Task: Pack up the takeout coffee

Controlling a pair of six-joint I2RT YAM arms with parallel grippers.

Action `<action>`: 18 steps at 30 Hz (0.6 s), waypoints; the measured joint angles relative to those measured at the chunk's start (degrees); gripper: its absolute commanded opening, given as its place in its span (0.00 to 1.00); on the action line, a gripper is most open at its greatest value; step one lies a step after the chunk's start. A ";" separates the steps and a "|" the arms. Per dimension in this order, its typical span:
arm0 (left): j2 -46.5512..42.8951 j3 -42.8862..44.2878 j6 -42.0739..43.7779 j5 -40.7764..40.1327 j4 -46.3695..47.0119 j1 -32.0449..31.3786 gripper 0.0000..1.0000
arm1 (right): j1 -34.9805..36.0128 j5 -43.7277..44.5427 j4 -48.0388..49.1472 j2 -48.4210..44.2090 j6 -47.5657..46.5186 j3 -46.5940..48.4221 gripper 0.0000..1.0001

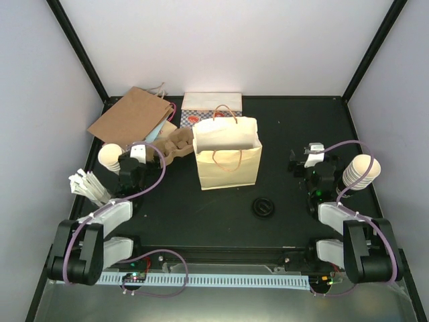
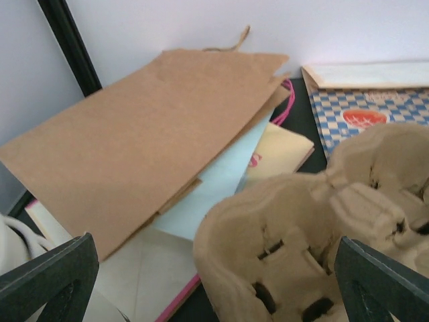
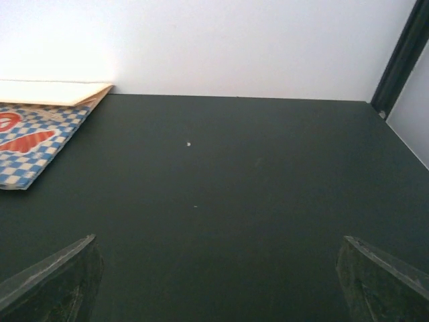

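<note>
A: Now, the takeout coffee (image 1: 263, 206) is spotted low and just right of centre in the overhead view, standing on the matt black table (image 1: 295, 121). Only its round black plastic lid is shown from above; the cup beneath is hidden.

B: And it is touched by neither arm. The cream paper bag (image 1: 228, 161) is stood upright just up and left of it, with its mouth open and one thin cord handle raised, the other hanging down its front.

A: The left gripper (image 2: 214, 268) is seen spread wide, its dark wedge-shaped fingers (image 2: 47, 282) set at the bottom corners of its wrist view. Between them the cup carrier (image 2: 315, 221) is framed: tan moulded pulp, rough, with rounded wells and slotted folds.

B: Behind it, toward the upper left, a flat brown paper bag (image 2: 147, 141) is laid over a pale blue sheet (image 2: 221, 188), its kraft surface smooth and lightly creased.

A: The right gripper (image 3: 218, 268) is likewise held wide open, with bare table seen between its tips. A blue-and-white checked packet (image 3: 33, 144) is caught at the left edge.

B: Overhead, a left cup stack (image 1: 109, 155) of lidless cream cups is noted at the far left and a right cup stack (image 1: 362, 171) at the far right. Narrow white sticks (image 1: 87, 184) are fanned out at the lower left.
</note>
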 measured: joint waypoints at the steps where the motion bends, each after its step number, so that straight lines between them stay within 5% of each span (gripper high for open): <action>1: 1.07 -0.50 0.00 0.48 0.85 0.35 0.99 | -1.18 -0.92 0.00 1.05 0.07 0.50 0.97; 13: 7.80 -0.70 2.69 3.98 11.78 2.10 0.99 | -4.26 -3.54 12.90 12.33 -1.36 1.27 0.93; 18: 15.80 -3.32 4.48 5.88 22.97 2.12 0.99 | -4.42 -5.01 14.34 12.94 -2.01 1.01 1.00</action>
